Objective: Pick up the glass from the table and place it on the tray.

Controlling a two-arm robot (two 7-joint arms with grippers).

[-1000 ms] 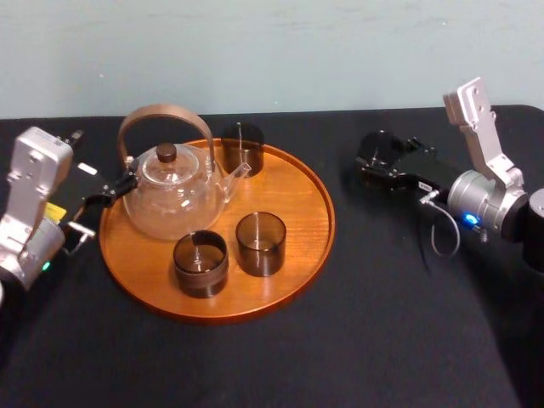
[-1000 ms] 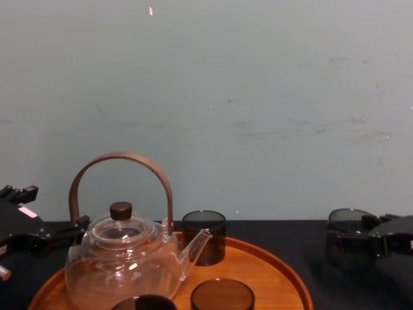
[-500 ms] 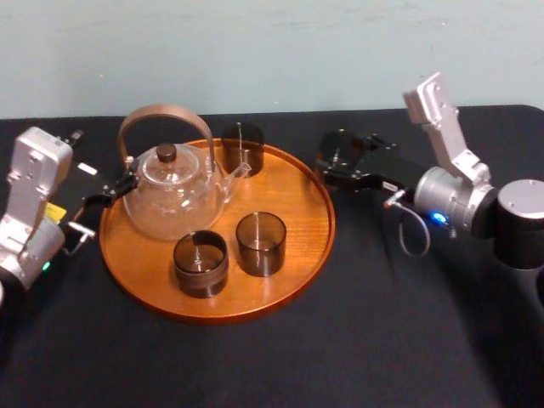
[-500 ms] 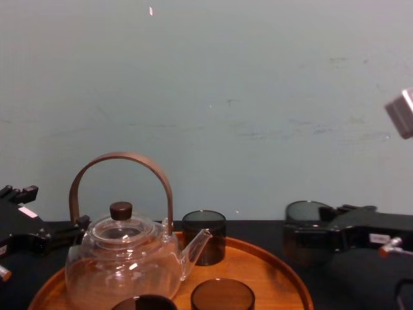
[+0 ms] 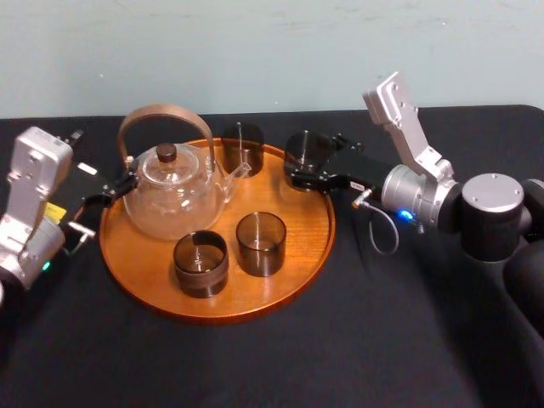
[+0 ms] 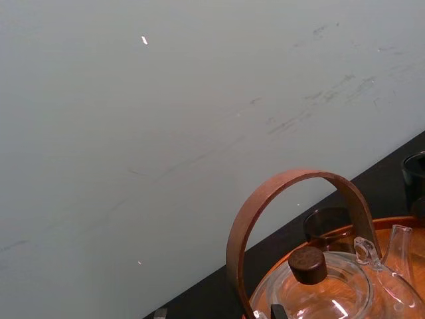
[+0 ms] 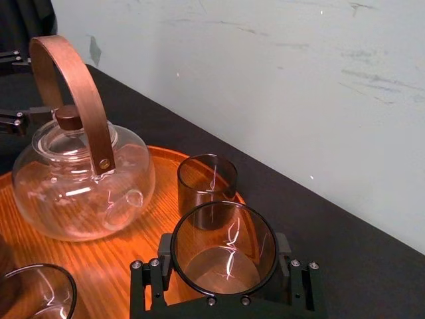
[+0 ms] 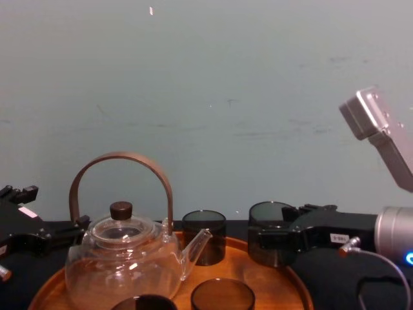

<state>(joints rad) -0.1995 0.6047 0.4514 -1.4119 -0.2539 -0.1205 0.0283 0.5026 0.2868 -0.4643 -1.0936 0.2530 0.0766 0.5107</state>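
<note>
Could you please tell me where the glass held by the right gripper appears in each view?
Head view: glass at the tray's far right rim, in the right gripper.
Chest view: right of the teapot.
Right wrist view: closest, between the fingers.
Left wrist view: probably the dark edge beyond the spout.
Shared landmark: the teapot's brown handle.

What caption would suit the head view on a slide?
Right gripper holds a dark glass at the tray's far right rim, near a teapot and three glasses; left gripper hovers beside the tray.

A plain robot test room, it seems: a black-covered worktop [image 5: 280, 365] set against a bare, scuffed pale wall [image 5: 272, 51] at twelve o'clock.
</note>
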